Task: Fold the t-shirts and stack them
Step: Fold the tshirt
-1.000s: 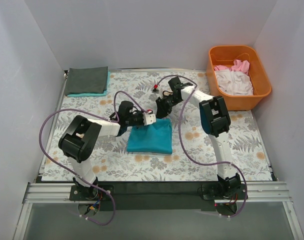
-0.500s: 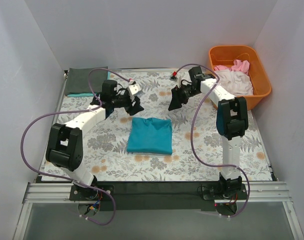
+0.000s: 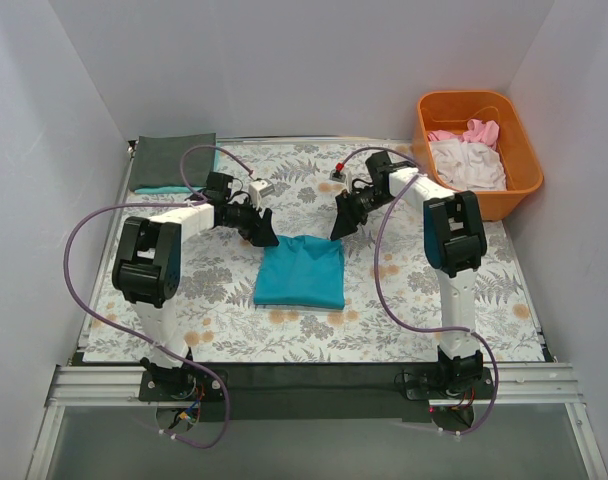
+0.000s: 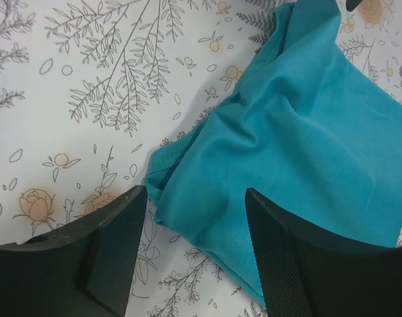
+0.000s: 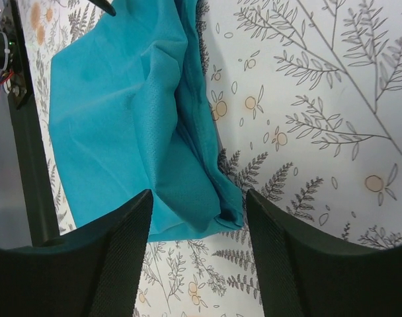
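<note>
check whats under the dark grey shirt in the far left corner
A teal layer peeks out along the near edge and right side of the dark grey shirt. The grey cloth covers the rest, so how it is folded, and anything further beneath, cannot be seen.

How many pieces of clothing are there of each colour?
Teal: 2, the teal t-shirt mid-table and a teal edge under the grey one
Dark grey: 1, the dark grey t-shirt
White: 1, white cloth in the tub
Pink: 1, pink cloth in the tub
Total: 5; the tub may hide more
</note>
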You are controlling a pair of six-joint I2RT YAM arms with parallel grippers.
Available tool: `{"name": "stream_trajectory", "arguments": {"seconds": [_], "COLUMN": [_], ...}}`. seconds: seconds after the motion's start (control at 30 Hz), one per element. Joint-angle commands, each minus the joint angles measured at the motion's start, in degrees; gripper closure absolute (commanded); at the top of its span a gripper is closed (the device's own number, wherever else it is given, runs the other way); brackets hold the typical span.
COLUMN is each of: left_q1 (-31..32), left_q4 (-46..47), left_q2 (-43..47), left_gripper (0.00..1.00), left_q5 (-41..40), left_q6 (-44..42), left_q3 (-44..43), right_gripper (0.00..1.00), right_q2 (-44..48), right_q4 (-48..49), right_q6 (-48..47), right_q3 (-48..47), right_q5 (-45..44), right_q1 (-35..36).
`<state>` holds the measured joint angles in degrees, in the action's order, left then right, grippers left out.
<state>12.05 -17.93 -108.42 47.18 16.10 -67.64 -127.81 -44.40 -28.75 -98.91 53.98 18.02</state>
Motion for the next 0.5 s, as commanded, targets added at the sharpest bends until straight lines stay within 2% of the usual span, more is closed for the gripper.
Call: {"name": "stream_trajectory", "arguments": {"seconds": [0.0,0.2,0.3,0.4,0.47], "left_q1": [-0.7,-1.1,-1.2,-1.2,-1.3], "left_q4": [-1.3,-1.3,-1.4,-1.4,-1.5], "left_q2": [-0.5,-1.5,-1.7,-1.4,-1.3], "left_gripper": [0.44,0.48,0.51,0.6,0.71], "left_q5": [1.5,2.6,2.9,3.7,4.3], "left_q6": [0.4,-0.1,-0.3,-0.3,-0.3], "left_q3": [-2.8,-2.8,-2.8,-2.9,-3.0], "right_gripper": [0.46,0.53,0.63,0.74,0.78], "right_q2": [0.8,2.2,2.7,3.4,4.0], "right_q4": [-1.1,-1.8,-2.7,-3.8,-4.5], "right_q6": [-1.7,-2.5,-3.2,-3.8,-3.9], "right_q3": [1.2,3.1,4.0,4.1,3.8], "right_q5": [2.6,2.9,2.3,1.5,1.0], "right_q1": [0.8,1.3,1.3,1.3,1.3]}}
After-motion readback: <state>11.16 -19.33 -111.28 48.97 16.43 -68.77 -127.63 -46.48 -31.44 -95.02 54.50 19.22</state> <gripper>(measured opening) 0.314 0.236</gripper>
